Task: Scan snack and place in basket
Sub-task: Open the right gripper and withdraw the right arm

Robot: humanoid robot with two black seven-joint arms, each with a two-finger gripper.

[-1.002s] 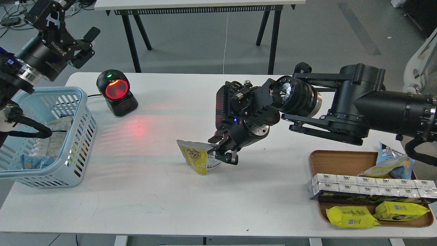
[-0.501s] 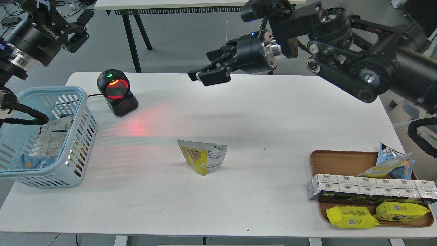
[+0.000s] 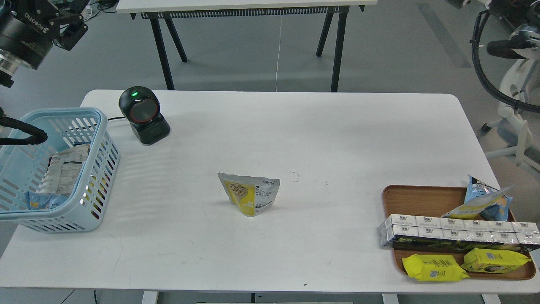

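Snack (image 3: 249, 194) stands mid-counter (image 3: 320, 139), untouched, yellow panel toward us, wider across than tall

Our left gripper (image 3: 69, 23) raised at top-left corner, above and behind basket (image 3: 95, 126); fingers partly cropped, we cannot tell if spread or pressed together

Our right fingers out of view; only cabling at top-right edge

Snack lies right of and nearer us than left gripper, well apart; scanner (image 3: 143, 115) sits between basket and snack

Neither arm close; we judge left arm nearer, though reach crosses scanner

Scan and basket drop not yet done
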